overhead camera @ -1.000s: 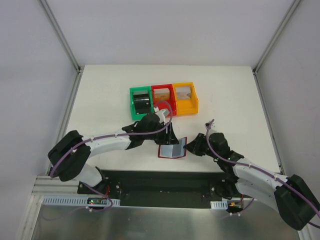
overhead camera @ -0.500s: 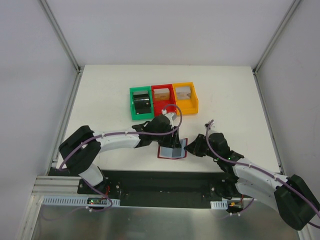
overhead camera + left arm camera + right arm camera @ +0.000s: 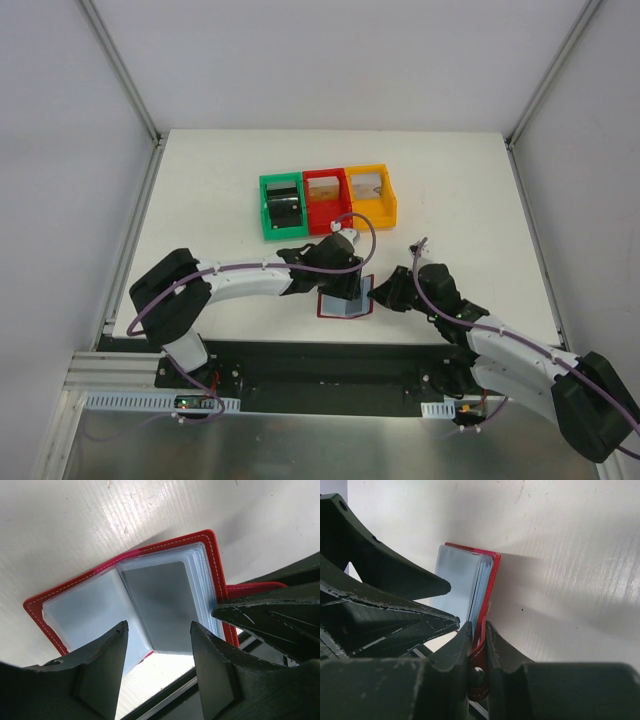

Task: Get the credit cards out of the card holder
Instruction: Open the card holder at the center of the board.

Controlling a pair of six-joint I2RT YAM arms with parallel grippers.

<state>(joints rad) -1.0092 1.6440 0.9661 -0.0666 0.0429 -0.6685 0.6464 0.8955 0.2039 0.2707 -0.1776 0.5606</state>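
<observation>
Right end effector (image 3: 476,628) is pinching the limp card holder (image 3: 87,611); left end effector (image 3: 157,627), open, is straddling its seemingly stiff, slick credit card (image 3: 162,605), graspable edgewise.

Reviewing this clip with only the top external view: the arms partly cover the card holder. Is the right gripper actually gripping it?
Observer: Yes. The right wrist view shows the right gripper shut on the red cover edge of the card holder.
Operator: And the left gripper?
Observer: Open. The left gripper hovers over the opened card holder with its fingers spread, and I cannot see it touching anything.
Operator: Is any card out yet?
Observer: None that I can see. A grey card sits tucked in the half nearer the right gripper.
</observation>
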